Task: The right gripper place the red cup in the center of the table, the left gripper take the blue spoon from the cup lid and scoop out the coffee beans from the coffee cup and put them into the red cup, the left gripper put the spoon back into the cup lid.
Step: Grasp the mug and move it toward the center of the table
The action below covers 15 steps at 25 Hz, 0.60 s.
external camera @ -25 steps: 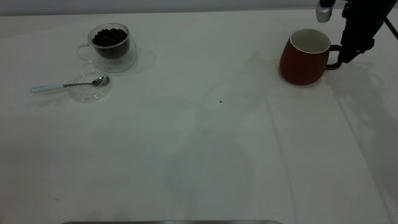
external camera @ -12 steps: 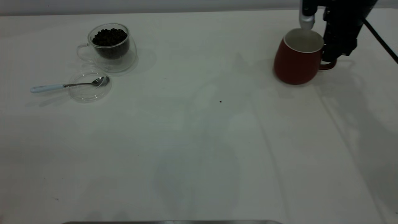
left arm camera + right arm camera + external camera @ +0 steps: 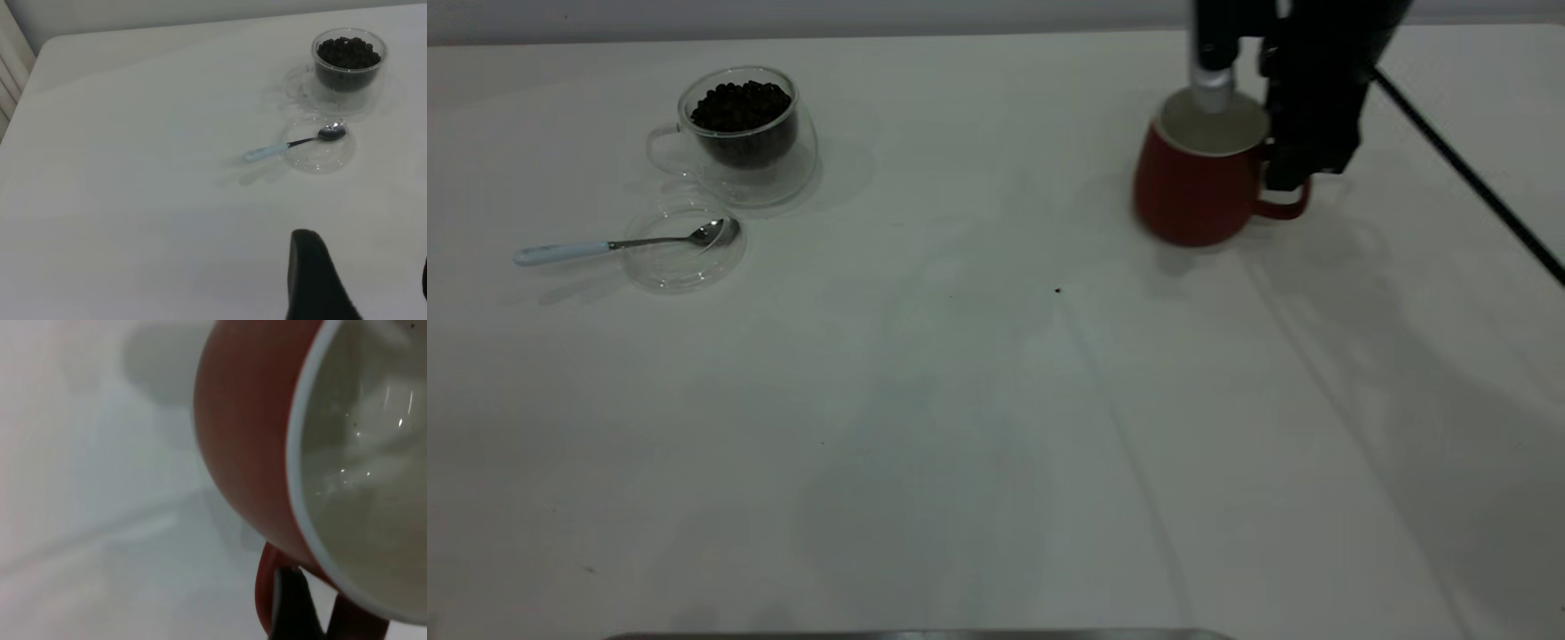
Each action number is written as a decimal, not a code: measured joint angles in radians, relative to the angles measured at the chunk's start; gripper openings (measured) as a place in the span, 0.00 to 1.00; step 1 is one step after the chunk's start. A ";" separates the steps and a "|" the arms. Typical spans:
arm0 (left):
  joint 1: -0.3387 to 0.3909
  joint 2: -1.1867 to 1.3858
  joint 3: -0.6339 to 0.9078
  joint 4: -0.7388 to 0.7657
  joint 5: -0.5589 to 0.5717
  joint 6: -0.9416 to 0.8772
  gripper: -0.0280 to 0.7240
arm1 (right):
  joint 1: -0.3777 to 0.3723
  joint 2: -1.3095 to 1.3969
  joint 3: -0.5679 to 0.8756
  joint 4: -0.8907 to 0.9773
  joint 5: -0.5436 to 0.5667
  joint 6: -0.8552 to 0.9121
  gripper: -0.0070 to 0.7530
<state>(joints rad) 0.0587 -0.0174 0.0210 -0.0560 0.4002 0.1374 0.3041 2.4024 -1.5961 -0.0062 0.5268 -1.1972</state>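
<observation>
Red cup: the dark red, rounded ceramic mug with a white interior (image 3: 1199,182) sits on the right half of the white counter (image 3: 978,427), short of its centre, upright and empty.
Right tool: the black right tool (image 3: 1288,173) is clenched on the mug's loop handle, a dark finger passing through the loop in the right wrist view; the mug body lies just beside it, toward the counter's middle.
Left tool: the black left tool (image 3: 360,293) hangs free and empty, its fingers apart, well clear of the spoon and glassware ahead of it.
Spoon: the small blue-handled metal spoon (image 3: 618,242) lies with its bowl in the round clear glass lid (image 3: 683,253), handle sticking out over the rim.
Coffee cup: the clear double-walled glass cup (image 3: 743,133) stands just beyond the lid, heaped with dark glossy coffee beans (image 3: 740,105).
Progress: judged early, the first step under way. Left: setting the mug down centrally, taking the spoon, scooping beans, returning it.
</observation>
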 joint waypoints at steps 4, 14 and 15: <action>0.000 0.000 0.000 0.000 0.000 0.003 0.63 | 0.054 0.000 0.000 0.006 0.007 0.008 0.68; 0.000 0.000 0.000 0.000 0.000 0.002 0.63 | 0.134 -0.001 0.000 0.006 0.051 0.044 0.68; 0.000 0.000 0.000 0.000 0.000 0.002 0.63 | 0.136 -0.005 0.000 0.006 0.061 0.045 0.68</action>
<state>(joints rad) 0.0587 -0.0174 0.0210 -0.0560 0.4002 0.1392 0.4398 2.3975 -1.5961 0.0000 0.5875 -1.1524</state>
